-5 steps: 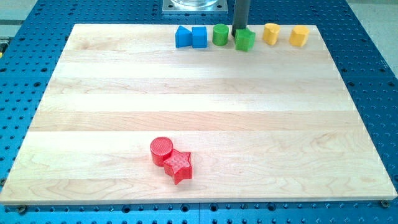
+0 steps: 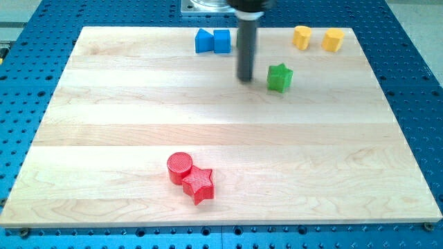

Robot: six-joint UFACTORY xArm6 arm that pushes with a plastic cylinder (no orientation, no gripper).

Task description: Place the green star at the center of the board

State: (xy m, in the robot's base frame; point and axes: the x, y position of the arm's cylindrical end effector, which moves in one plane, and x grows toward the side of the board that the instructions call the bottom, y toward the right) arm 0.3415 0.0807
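Note:
The green star (image 2: 279, 77) lies on the wooden board (image 2: 138, 104), in its upper part, right of the middle line and a little below the top row of blocks. My tip (image 2: 246, 79) rests on the board just left of the star, with a small gap between them. The dark rod rises from it towards the view's top.
Two blue blocks (image 2: 203, 41) (image 2: 221, 41) sit side by side at the top edge, left of the rod. Two yellow blocks (image 2: 301, 37) (image 2: 333, 39) sit at the top right. A red cylinder (image 2: 179, 167) and a red star (image 2: 199, 185) touch near the bottom, left of centre.
The green star has moved down and slightly right, out of the top row. My tip has moved down and left, from above the star to its left. The rod now hides the green cylinder.

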